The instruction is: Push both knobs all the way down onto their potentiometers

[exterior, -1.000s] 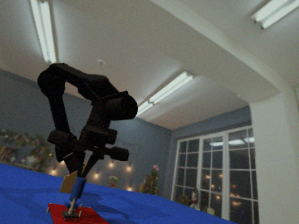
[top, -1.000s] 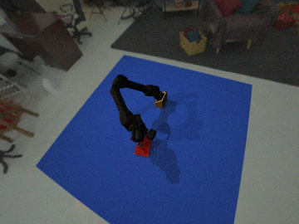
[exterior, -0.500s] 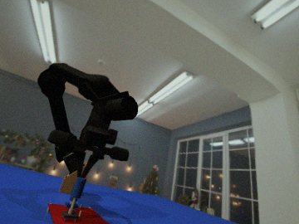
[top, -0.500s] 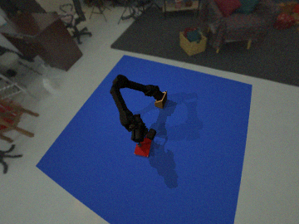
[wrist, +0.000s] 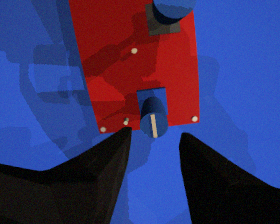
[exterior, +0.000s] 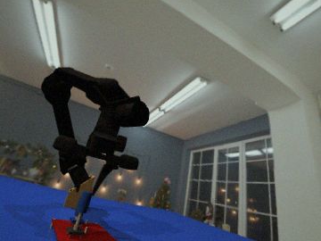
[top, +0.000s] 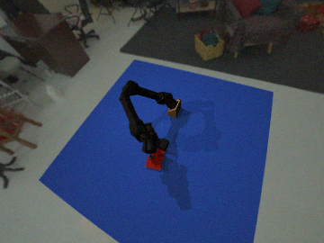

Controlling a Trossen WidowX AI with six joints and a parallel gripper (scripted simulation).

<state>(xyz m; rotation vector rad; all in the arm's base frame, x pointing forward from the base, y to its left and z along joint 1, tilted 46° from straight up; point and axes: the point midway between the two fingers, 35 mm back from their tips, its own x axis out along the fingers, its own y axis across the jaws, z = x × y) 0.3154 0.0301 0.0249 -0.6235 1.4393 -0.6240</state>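
Observation:
The red circuit board (top: 156, 162) (exterior: 97, 234) (wrist: 172, 62) stands on the blue mat. In the wrist view a small blue knob (wrist: 154, 125) with a white pointer line is over a blue potentiometer (wrist: 145, 95) near the board's near edge; how far down it sits is hard to tell. The large blue knob (exterior: 83, 203) (wrist: 173, 6) stands high above its dark potentiometer (exterior: 76, 230) (wrist: 165, 27), with grey shaft showing below it in the exterior view. My gripper (wrist: 155, 136) is partly open and empty, its fingertips apart on either side of the small knob's top in the wrist view.
The large knob stands beyond the small one in the wrist view. A tan block (top: 175, 109) (exterior: 72, 199) is at the arm's base, behind the board in the exterior view. Small pale pins (wrist: 134, 51) dot the board.

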